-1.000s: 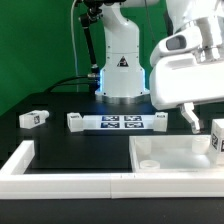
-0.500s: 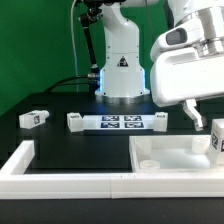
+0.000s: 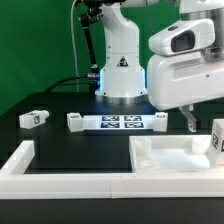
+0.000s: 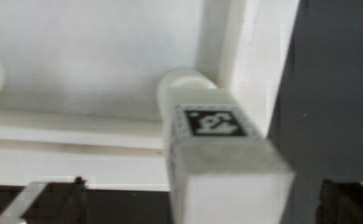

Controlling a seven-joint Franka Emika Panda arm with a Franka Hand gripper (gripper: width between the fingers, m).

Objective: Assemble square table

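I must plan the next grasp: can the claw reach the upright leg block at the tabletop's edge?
Probably yes: the open claw hangs just above the leg block, and nothing lies between them.

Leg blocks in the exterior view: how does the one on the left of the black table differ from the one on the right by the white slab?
Pose: the left leg block lies flat; the right leg block stands upright. Place: the left leg block rests alone on the black table; the right leg block is at the edge of the square slab on that view's right, beside the open gripper. Both are short, white and tagged.
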